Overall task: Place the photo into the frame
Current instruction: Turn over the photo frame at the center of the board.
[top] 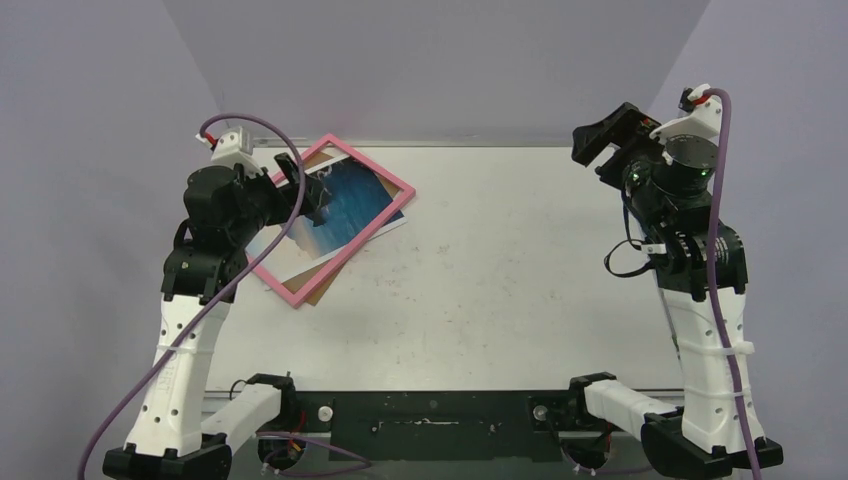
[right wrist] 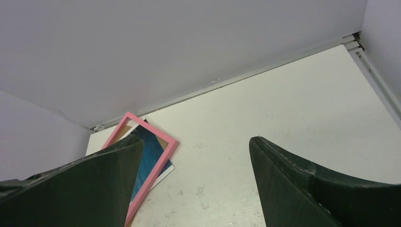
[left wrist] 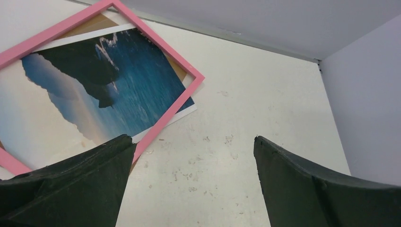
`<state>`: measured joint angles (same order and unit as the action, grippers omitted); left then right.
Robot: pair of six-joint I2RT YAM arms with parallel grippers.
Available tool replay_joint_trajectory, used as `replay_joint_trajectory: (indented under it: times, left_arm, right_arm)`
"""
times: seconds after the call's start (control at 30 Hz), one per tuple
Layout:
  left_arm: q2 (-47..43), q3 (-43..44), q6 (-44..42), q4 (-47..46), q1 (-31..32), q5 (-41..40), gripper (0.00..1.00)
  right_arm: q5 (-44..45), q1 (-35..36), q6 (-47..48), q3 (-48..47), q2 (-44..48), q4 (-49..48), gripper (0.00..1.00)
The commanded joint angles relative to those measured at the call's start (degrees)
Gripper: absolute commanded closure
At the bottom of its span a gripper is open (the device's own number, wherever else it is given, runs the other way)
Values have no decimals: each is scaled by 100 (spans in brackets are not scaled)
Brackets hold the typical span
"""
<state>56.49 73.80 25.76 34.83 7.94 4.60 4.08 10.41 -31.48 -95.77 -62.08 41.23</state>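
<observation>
Pink frame (top: pixel 371 165); photo (top: pixel 345 205) in blue sea, dark cliffs, white border; brown backing panel (left wrist: pixel 92 24); scuffed white table (top: pixel 520 260).

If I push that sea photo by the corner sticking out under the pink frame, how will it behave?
The photo looks like thin paper, so it would probably buckle rather than slide stiffly. The pink frame lies across it and likely pins it, so a push may crease the corner. That corner lies flat on the table, probably hard to get under.
</observation>
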Motion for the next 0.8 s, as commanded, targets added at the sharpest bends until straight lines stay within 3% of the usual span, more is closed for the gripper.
replay_joint_trajectory:
  times: [0.0,0.33,0.77]
  left_arm:
    - [100,338,12,-701,23,264,3]
    - [268,76,177,-1774,14,182,3]
    - [1696,356,-736,-177,202,705,3]
  right_arm:
    - [-127,-38,-205,-8,71,-292,15]
    - [-301,-40,-321,108,-99,-537,14]
    - [-875,-24,-575,594,-544,-500,14]
